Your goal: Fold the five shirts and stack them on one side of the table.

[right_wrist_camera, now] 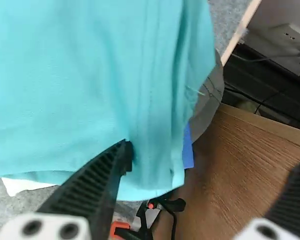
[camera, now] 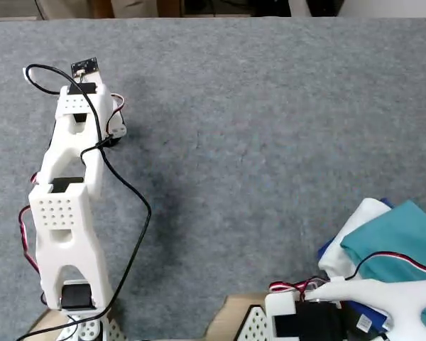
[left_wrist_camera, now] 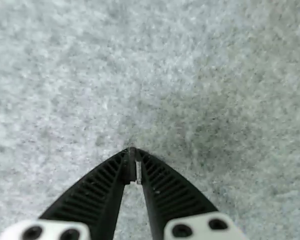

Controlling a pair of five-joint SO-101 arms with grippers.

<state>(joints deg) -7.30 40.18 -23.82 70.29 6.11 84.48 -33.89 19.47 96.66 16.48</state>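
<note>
Left pincer [left_wrist_camera: 132, 154] pressed together, over bare grey surface [left_wrist_camera: 200, 65]. Right pincer [right_wrist_camera: 212, 162] spread wide; teal shirt [right_wrist_camera: 90, 75] just beneath one finger (white shirt [right_wrist_camera: 20, 184], blue shirt [right_wrist_camera: 188, 147] peeking from under it).

I can read no words, numbers or signs anywhere around me. A small white tag [camera: 363, 324] just under my right arm [camera: 383, 293] carries some dark marks, but they are too small for me to make out
</note>
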